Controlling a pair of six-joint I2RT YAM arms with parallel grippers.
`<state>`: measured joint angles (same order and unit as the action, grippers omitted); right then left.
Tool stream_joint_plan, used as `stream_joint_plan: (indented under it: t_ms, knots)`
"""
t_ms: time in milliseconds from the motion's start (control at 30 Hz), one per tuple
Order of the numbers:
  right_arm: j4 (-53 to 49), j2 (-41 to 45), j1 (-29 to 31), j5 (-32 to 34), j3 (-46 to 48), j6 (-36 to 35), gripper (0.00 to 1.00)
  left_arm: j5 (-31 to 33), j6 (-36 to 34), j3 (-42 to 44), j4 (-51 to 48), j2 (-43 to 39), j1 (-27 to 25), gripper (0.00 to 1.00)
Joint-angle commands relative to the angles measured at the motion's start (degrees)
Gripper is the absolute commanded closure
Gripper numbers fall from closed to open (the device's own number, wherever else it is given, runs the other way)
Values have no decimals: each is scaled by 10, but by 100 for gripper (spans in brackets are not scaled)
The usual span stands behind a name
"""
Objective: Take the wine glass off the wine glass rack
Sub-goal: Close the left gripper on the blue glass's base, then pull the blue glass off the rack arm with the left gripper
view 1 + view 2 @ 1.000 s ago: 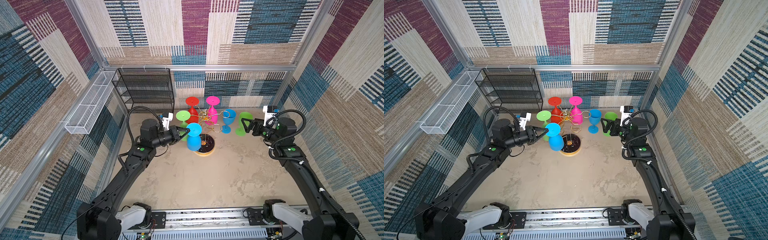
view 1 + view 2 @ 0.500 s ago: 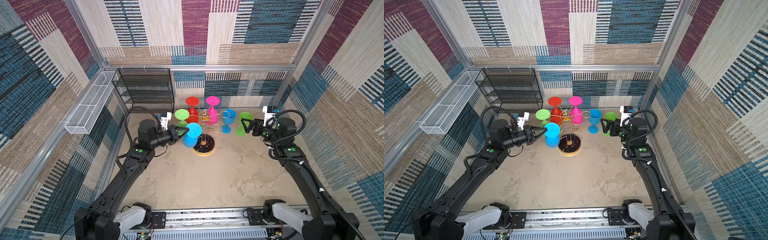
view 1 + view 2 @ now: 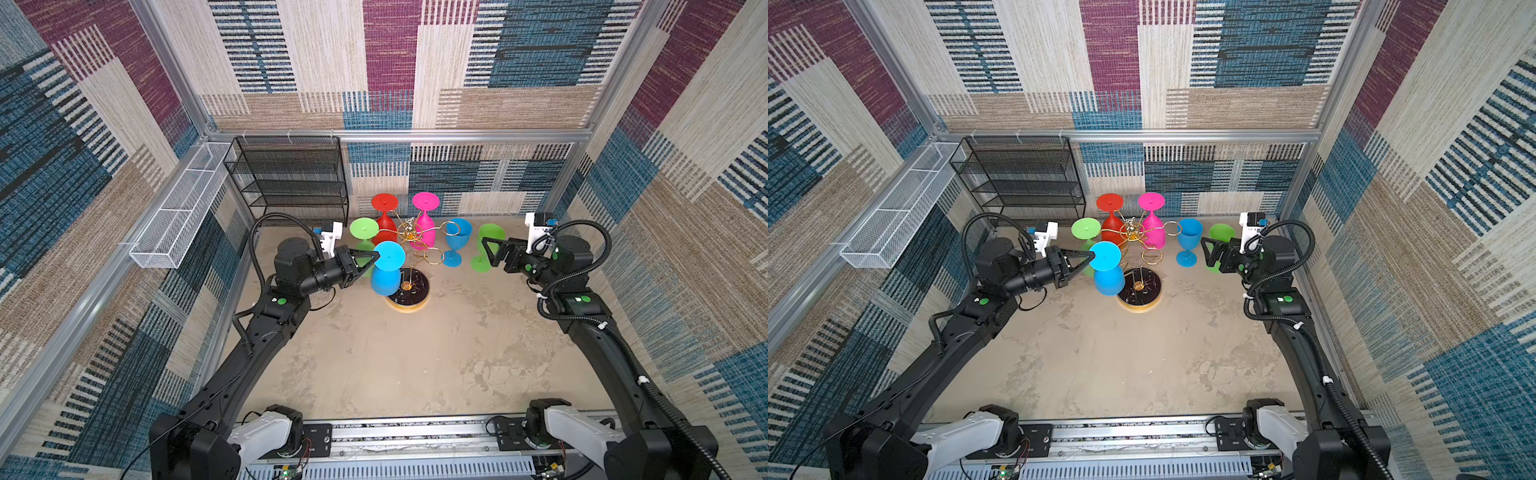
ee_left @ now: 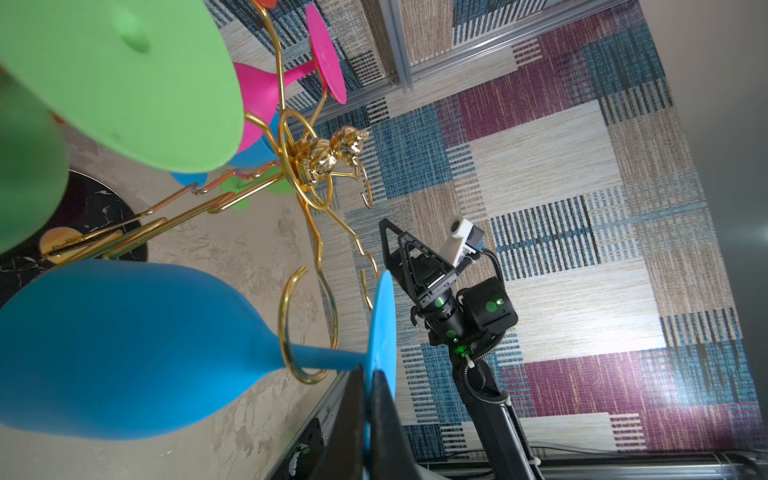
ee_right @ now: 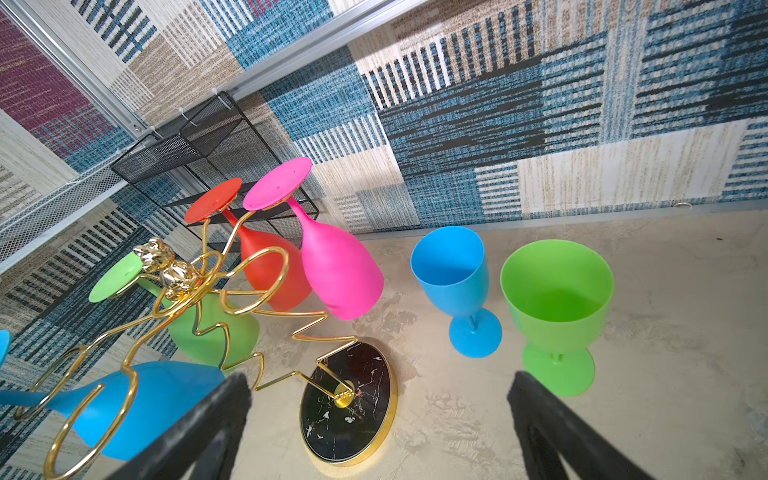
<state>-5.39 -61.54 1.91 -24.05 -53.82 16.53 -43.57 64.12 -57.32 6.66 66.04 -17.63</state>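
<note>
1. The wine glass rack [image 3: 416,286] stands on the sandy desk [image 3: 415,365], near the back wall. It is a gold wire stand on a round black base.
2. The blue wine glass [image 4: 124,345] hangs upside down on the side of the rack nearest the left arm. In the left wrist view a gold ring goes around its stem, so the glass is on the rack.
3. The left claw [image 3: 376,260] is closed tight. It pinches the edge of the flat round foot of the blue wine glass.
4. The right claw [image 3: 487,249] is wide open and holds nothing. It hangs in the air on the right side, near the upright green glass [image 5: 557,291].
5. Three more glasses hang upside down on the rack: the hanging green glass [image 5: 212,332], the red glass [image 5: 270,266] and the pink glass [image 5: 340,274].
6. The upright blue glass [image 5: 451,270] stands on the desk, between the rack and the upright green glass.
7. A black mesh shelf [image 3: 291,174] stands in the back left corner, and a long white mesh basket [image 3: 174,224] hangs on the left wall.
</note>
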Motion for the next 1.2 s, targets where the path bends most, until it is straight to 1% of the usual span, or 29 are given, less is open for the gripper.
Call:
stream_joint_plan:
  t_ms: [0,100,567,800,1167]
  knots:
    - [20,2,0,-9,1,7,1,-2,-9,-15,20,1,0,100]
    - [21,1,0,-9,1,7,1,5,-28,-29,-10,1,0,100]
    - [20,-5,0,-13,-2,5,1,-5,-34,-48,-16,29,0,100]
    - [21,-8,0,-15,-2,6,1,6,-50,-66,-50,36,-2,100]
    - [21,-9,1,-17,-1,7,1,42,-92,-94,-123,41,-10,100]
